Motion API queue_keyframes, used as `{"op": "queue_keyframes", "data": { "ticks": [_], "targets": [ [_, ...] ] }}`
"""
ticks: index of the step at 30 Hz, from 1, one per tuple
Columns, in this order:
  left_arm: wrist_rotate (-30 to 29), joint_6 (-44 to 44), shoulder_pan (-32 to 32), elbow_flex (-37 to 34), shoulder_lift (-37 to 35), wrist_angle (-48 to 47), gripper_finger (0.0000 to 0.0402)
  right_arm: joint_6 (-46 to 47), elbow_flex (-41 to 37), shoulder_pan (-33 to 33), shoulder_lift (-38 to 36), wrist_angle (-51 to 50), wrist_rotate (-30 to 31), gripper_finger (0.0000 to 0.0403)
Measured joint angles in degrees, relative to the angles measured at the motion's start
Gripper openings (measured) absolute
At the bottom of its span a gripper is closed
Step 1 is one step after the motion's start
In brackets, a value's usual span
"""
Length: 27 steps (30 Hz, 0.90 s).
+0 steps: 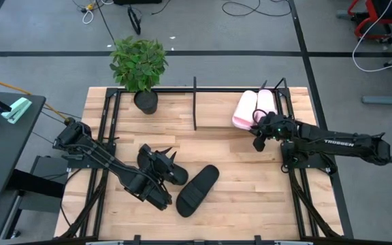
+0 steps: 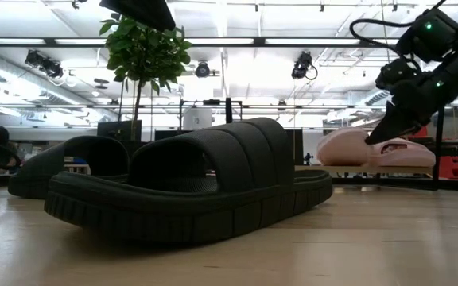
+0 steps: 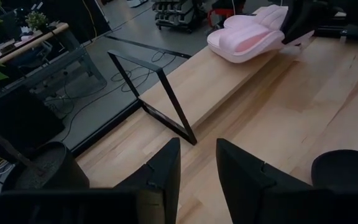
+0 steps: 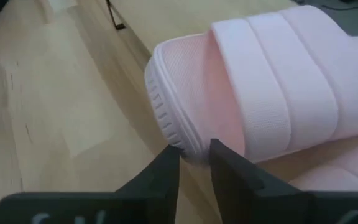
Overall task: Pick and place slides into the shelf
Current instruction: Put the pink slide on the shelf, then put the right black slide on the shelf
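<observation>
Two pale pink slides (image 1: 254, 109) lie side by side on their soles at the far right, inside the thin black rod shelf (image 3: 160, 99). My right gripper (image 4: 194, 152) is open, slanting down, with its fingertips at the sole rim of the nearer pink slide (image 4: 272, 93). Two black slides rest on their soles mid-table, one (image 1: 197, 190) out in the open and one (image 1: 156, 163) below my left arm. My left gripper (image 3: 197, 144) hovers open above the table with only bare wood showing between its fingers. My right gripper's fingertips (image 4: 169, 158) stand on either side of the pink slide's sole rim (image 4: 166, 124), at the end of the slide that faces the table's middle. They come slanting down from the near right. Whether they touch the rim I cannot tell. The slide lies on the shelf's raised wooden board.
A potted plant (image 1: 140, 68) stands at the far left of the table. Black arm rails (image 1: 104, 136) run along both sides of the table. Bare wood shows between the black slides and the pink ones.
</observation>
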Motion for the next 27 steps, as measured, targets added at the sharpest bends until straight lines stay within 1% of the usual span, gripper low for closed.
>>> {"op": "queue_keyframes", "data": {
  "ticks": [5, 9, 15, 19, 24, 27],
  "targets": [
    [0.00, -0.02, 0.00, 0.02, 0.02, 0.00, 0.0107, 3.05, 3.06, 2.83, 0.02, -1.44, 2.55, 0.0092],
    [0.00, -0.02, -0.11, 0.02, 0.02, 0.02, 0.0107, 6.38, 5.58, 4.92, 0.79, -7.93, 5.73, 0.0092],
    [0.00, -0.02, -0.34, 0.02, 0.07, 0.02, 0.0107, 11.20, 6.40, 6.96, 4.48, -9.85, 5.66, 0.0099],
    [0.00, -0.02, -0.55, 0.02, 0.09, 0.31, 0.0107, 12.30, 6.38, 8.07, 7.99, -10.21, 3.85, 0.0128],
    [0.00, -0.02, -1.25, 0.02, 0.09, 0.39, 0.0107, 13.98, 6.38, 7.77, 11.18, -10.47, 4.04, 0.0185],
    [0.00, -0.07, -1.82, 0.02, 0.09, 0.44, 0.0107, 15.42, 6.38, 7.97, 11.45, -10.32, 3.88, 0.0214]
  ]
}}
